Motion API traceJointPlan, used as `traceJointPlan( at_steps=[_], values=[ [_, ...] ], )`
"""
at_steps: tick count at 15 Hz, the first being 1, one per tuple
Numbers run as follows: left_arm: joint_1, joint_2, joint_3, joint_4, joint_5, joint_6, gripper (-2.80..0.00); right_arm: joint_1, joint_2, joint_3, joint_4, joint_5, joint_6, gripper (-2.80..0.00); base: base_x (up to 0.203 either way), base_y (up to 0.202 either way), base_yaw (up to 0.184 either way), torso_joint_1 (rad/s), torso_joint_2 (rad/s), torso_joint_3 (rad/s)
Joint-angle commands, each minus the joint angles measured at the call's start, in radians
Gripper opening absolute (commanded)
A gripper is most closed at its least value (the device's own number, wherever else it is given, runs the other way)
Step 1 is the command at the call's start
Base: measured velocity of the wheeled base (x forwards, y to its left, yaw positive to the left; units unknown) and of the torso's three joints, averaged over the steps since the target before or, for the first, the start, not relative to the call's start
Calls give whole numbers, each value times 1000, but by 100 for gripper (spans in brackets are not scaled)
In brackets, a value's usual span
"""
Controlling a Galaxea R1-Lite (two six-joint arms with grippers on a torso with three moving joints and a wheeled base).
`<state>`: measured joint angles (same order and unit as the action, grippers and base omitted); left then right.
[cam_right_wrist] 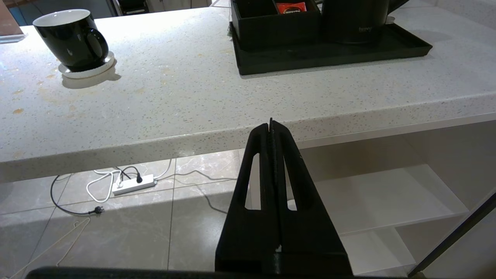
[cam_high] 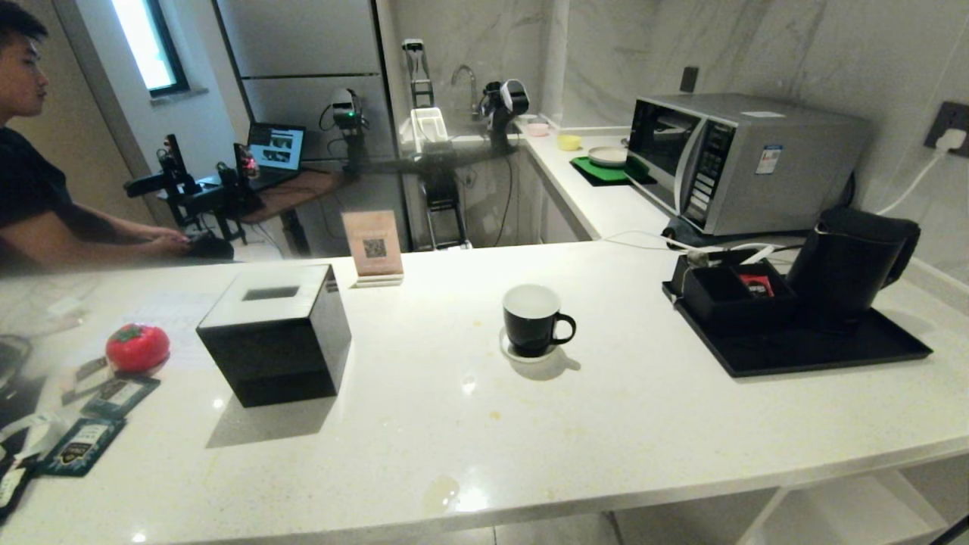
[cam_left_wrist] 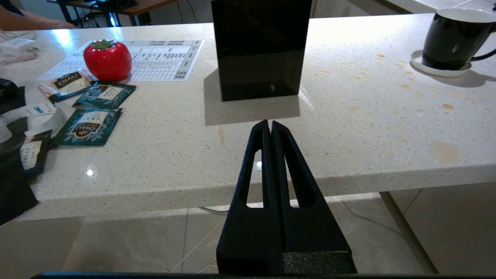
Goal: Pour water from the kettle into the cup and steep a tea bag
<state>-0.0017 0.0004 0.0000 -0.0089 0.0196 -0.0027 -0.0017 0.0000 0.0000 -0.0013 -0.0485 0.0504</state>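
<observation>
The tall black kettle (cam_high: 848, 265) stands on a black tray (cam_high: 817, 352) at the counter's right. The black cup (cam_high: 532, 322), white inside, sits on a small white saucer (cam_high: 522, 354) mid-counter with its handle to the right. Tea bag sachets lie at the counter's far left. My left gripper (cam_left_wrist: 270, 123) is shut and empty, hanging before the counter's front edge, facing the black tissue box (cam_left_wrist: 259, 46), the cup (cam_left_wrist: 453, 38) off to one side. My right gripper (cam_right_wrist: 271, 123) is also shut and empty, just before the counter edge and above its top, with cup (cam_right_wrist: 73, 42) and kettle (cam_right_wrist: 348, 19) beyond. Neither arm shows in the head view.
A black cube tissue box (cam_high: 276, 333) stands left of the cup. A red tomato-shaped object (cam_high: 137, 347) and dark teal sachets (cam_high: 83, 443) lie at far left. A black compartment box (cam_high: 730, 295) shares the tray. Behind it is a microwave (cam_high: 742, 159). A person sits at back left.
</observation>
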Motion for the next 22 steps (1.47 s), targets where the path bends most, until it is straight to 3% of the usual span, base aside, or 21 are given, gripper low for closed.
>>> traceJointPlan(
  at_steps=[1, 19, 22],
  values=[
    [0, 0, 0, 0, 0, 0, -280, 0, 2, 0, 0, 0, 0, -280, 0, 0, 0, 0, 0, 0],
    [0, 0, 0, 0, -1, 0, -280, 0, 1, 0, 0, 0, 0, -280, 0, 0, 0, 0, 0, 0],
    [0, 0, 0, 0, -1, 0, -280, 0, 0, 0, 0, 0, 0, -280, 3, -112, 3, 8, 1, 3]
  ],
)
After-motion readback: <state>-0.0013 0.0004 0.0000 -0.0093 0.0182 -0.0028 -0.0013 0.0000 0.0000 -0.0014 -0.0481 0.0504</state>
